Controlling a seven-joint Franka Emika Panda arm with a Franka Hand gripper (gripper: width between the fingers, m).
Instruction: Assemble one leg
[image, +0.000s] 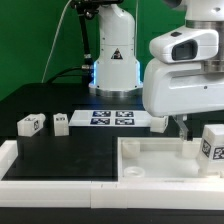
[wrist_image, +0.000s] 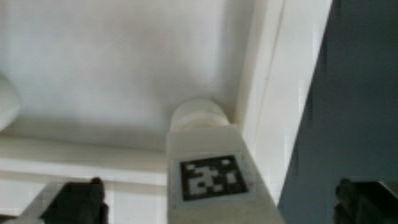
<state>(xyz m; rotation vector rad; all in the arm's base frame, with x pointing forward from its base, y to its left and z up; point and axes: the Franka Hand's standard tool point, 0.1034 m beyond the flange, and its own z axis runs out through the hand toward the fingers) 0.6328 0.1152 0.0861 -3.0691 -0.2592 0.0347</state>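
A leg (wrist_image: 210, 150), a white block with a black-and-white tag, stands upright at a corner of the large white tabletop (wrist_image: 125, 70). In the exterior view this leg (image: 213, 141) is at the tabletop's (image: 150, 160) right end. My gripper (wrist_image: 228, 205) is open, its dark fingertips (wrist_image: 80, 202) wide apart on either side of the leg and not touching it. In the exterior view the gripper (image: 185, 126) hangs just left of that leg. Two more legs (image: 30, 124) (image: 61, 124) lie on the black table at the exterior view's left.
The marker board (image: 112, 118) lies at the back centre, with the robot base (image: 113, 65) behind it. Another small white block (image: 159, 122) sits next to the board. A white rail (image: 45, 178) runs along the table's front left.
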